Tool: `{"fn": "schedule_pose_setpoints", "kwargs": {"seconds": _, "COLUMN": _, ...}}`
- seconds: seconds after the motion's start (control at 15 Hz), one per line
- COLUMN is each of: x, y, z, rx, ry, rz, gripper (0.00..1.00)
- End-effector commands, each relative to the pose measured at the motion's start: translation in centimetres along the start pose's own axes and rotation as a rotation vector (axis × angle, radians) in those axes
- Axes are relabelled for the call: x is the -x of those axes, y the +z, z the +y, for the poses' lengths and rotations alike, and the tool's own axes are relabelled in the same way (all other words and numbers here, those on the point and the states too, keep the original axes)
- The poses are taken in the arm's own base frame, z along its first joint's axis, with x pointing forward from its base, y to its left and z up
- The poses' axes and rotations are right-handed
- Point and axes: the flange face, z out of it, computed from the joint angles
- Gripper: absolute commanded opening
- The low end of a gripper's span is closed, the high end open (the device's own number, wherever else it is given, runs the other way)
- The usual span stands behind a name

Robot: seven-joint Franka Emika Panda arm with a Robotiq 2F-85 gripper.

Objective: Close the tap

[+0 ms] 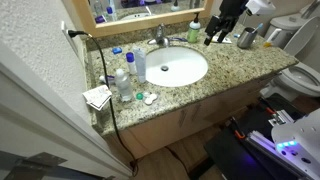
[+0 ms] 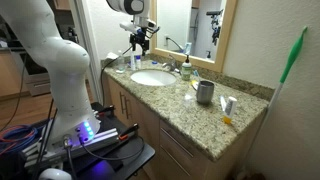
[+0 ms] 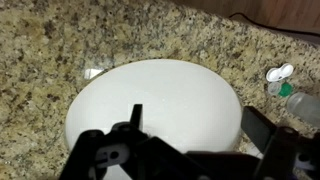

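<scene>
The tap [image 1: 160, 37] is a small silvery faucet at the back rim of the white oval basin [image 1: 175, 67], under the mirror. My gripper [image 1: 212, 38] hangs in the air above the counter, to the side of the tap and apart from it; it also shows in an exterior view [image 2: 140, 40] above the basin [image 2: 152, 77]. In the wrist view the gripper [image 3: 196, 112] is open and empty, its dark fingers over the basin [image 3: 150, 95]. The tap does not show in the wrist view.
Pale bottles with blue and whitish caps [image 1: 125, 75] stand beside the basin, with loose caps [image 3: 280, 74] near them. A metal cup [image 1: 247, 38] and a soap bottle [image 1: 195, 28] stand on the granite counter [image 1: 225, 65]. A toilet [image 1: 300, 78] is past the counter's end.
</scene>
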Motion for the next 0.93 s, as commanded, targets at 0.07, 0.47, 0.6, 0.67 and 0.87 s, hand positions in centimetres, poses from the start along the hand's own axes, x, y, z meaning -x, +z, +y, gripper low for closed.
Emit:
{"fn": "schedule_pose_setpoints", "kwargs": {"seconds": 0.07, "x": -1.7, "y": 0.9, "z": -0.2, "rx": 0.019, "ry": 0.021, "rz": 0.017, "gripper": 1.0}}
{"fn": "schedule_pose_setpoints", "kwargs": {"seconds": 0.47, "x": -10.5, "y": -2.6, "z": -1.8, "rx": -0.07, "ry": 0.231, "rz": 0.334, "gripper": 1.0}}
{"fn": "schedule_pose_setpoints", "kwargs": {"seconds": 0.6, "x": -8.9, "y": -2.9, "z": -2.0, "rx": -0.055, "ry": 0.212, "rz": 0.323, "gripper": 1.0}}
{"fn": "schedule_pose_setpoints", "kwargs": {"seconds": 0.67, "x": -10.0, "y": -3.4, "z": -2.0, "rx": -0.065, "ry": 0.242, "rz": 0.347, "gripper": 1.0}}
{"fn": "schedule_pose_setpoints", "kwargs": {"seconds": 0.87, "x": -11.2, "y": -3.6, "z": -2.0, "rx": -0.074, "ry": 0.266, "rz": 0.358, "gripper": 1.0}}
